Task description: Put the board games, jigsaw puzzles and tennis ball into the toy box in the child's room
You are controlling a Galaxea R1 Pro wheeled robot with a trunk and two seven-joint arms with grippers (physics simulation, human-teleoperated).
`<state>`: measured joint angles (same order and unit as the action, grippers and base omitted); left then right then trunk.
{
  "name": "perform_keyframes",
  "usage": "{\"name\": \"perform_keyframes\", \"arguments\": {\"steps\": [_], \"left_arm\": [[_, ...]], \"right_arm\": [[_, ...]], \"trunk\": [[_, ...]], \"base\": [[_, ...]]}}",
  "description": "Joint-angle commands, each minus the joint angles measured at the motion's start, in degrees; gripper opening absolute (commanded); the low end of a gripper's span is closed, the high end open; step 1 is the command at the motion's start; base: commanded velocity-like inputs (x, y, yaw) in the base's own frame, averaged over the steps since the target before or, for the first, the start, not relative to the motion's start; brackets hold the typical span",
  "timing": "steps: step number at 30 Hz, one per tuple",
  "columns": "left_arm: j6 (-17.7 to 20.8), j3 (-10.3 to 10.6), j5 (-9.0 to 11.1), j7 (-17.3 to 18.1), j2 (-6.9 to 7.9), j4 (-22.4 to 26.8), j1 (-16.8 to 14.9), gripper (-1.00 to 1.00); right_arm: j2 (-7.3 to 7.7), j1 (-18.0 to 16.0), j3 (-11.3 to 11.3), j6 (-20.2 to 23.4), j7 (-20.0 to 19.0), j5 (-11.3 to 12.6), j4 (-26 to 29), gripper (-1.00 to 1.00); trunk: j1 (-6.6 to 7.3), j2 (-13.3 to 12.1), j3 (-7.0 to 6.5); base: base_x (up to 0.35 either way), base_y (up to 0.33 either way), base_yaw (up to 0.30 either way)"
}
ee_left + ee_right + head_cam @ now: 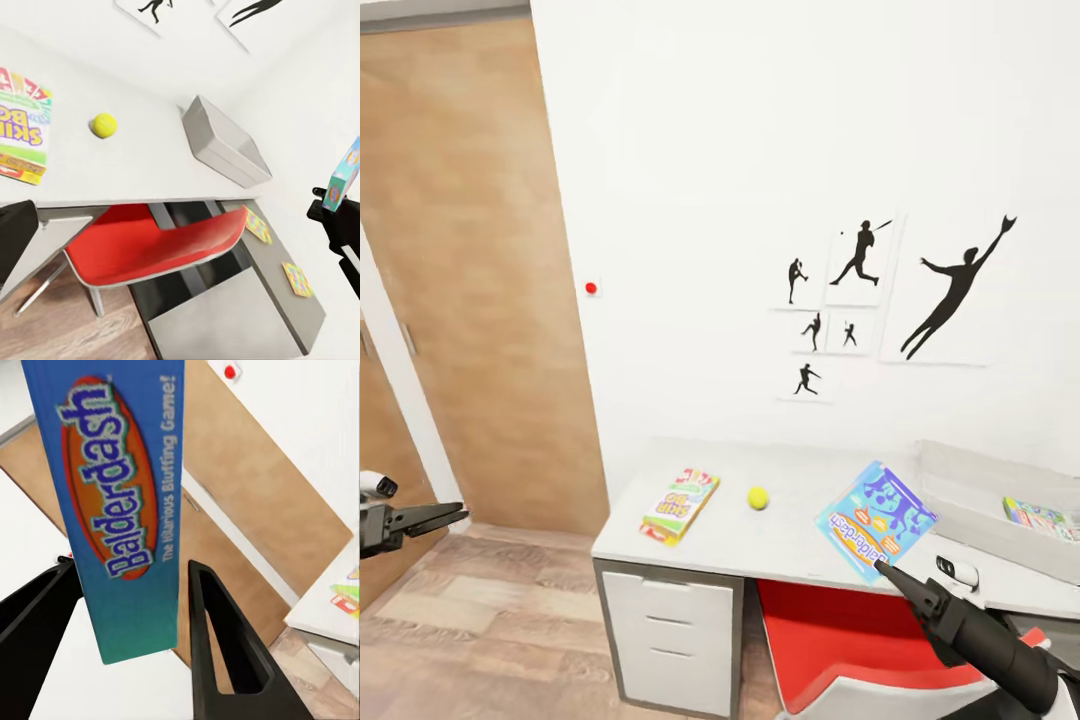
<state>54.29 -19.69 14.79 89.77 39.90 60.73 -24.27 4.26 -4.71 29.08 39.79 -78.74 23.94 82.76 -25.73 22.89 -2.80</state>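
Observation:
My right gripper (880,567) is shut on a blue board game (875,520) lettered Balderdash, held tilted over the light grey table (790,545), just left of the toy box (985,490). In the right wrist view the game (120,502) sits between both fingers (225,637). A colourful flat item (1040,518) lies in the toy box. The SKIP-BO board game (680,505) and the tennis ball (758,497) rest on the table's left part. Two jigsaw puzzles (259,225) (297,279) lie on the dark top. My left gripper (460,515) hangs open, far left of the table.
A red chair (850,640) is tucked under the table beside white drawers (670,630). A wooden door (470,280) stands at the left over wood flooring (480,620). Silhouette posters (860,300) hang on the white wall behind the table.

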Motion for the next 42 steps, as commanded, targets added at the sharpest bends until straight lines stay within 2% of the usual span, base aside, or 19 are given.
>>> {"name": "perform_keyframes", "arguments": {"steps": [1, 13, 42], "left_arm": [[0.6, -0.01, -0.02, 0.23, 0.02, 0.0, 0.01, 1.0], [0.51, -0.07, -0.02, 0.23, 0.06, 0.0, 0.01, 1.0], [0.46, 0.0, -0.02, 0.23, 0.03, 0.0, 0.01, 1.0]], "right_arm": [[0.01, -0.03, 0.01, 0.55, -0.13, 0.15, -0.02, -1.0], [0.11, -0.03, 0.02, 0.55, -0.14, 0.25, -0.14, -1.0], [0.18, -0.03, 0.02, 0.64, -0.13, 0.25, -0.14, -1.0]], "trunk": [[-0.06, 0.03, -0.02], [-0.06, 0.03, -0.45], [-0.06, 0.03, -1.48]], "base": [[0.321, 0.051, -0.268], [0.235, -0.095, -0.268], [0.03, -0.032, -0.267]]}}
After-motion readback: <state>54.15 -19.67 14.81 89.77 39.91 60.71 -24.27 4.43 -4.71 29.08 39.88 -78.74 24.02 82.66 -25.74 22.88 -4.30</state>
